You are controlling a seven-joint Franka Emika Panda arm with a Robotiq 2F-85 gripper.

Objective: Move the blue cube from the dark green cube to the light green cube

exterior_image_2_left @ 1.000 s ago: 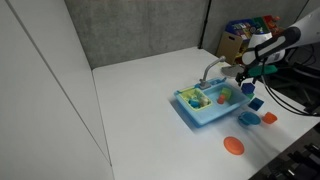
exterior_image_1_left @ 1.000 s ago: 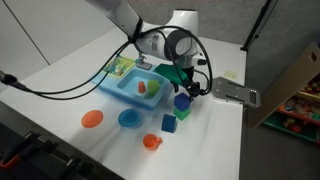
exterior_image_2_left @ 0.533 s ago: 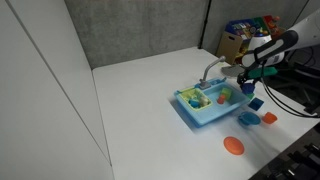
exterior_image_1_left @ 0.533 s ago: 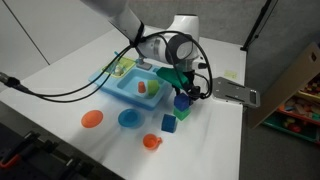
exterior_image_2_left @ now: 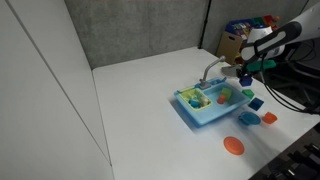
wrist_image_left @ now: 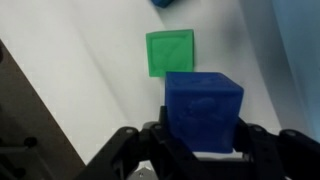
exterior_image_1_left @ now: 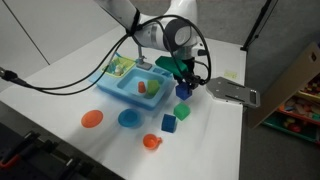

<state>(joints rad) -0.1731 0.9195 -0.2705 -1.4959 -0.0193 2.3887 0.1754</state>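
Note:
My gripper (wrist_image_left: 203, 138) is shut on the blue cube (wrist_image_left: 203, 100), a dark navy cube held between both fingers and lifted clear. Directly below it on the white table sits the dark green cube (wrist_image_left: 169, 52), with nothing on top. In both exterior views the gripper (exterior_image_1_left: 184, 86) (exterior_image_2_left: 246, 74) hangs just above the dark green cube (exterior_image_1_left: 182, 110) (exterior_image_2_left: 248, 95) with the blue cube (exterior_image_1_left: 184, 93) in it. A small pale lime piece (exterior_image_1_left: 231, 76), seemingly a sticky note, lies farther back on the table beside a grey flat object.
A medium-blue cube (exterior_image_1_left: 169, 123) stands close to the dark green one. A light blue toy sink (exterior_image_1_left: 125, 90) holding small items lies beside the arm. An orange plate (exterior_image_1_left: 91, 119), blue bowl (exterior_image_1_left: 129, 119) and orange cup (exterior_image_1_left: 152, 142) sit near the front. The grey flat object (exterior_image_1_left: 228, 94) lies behind.
The jaws went from open to shut on the blue cube, and the gripper rose with it, lifting it off the dark green cube.

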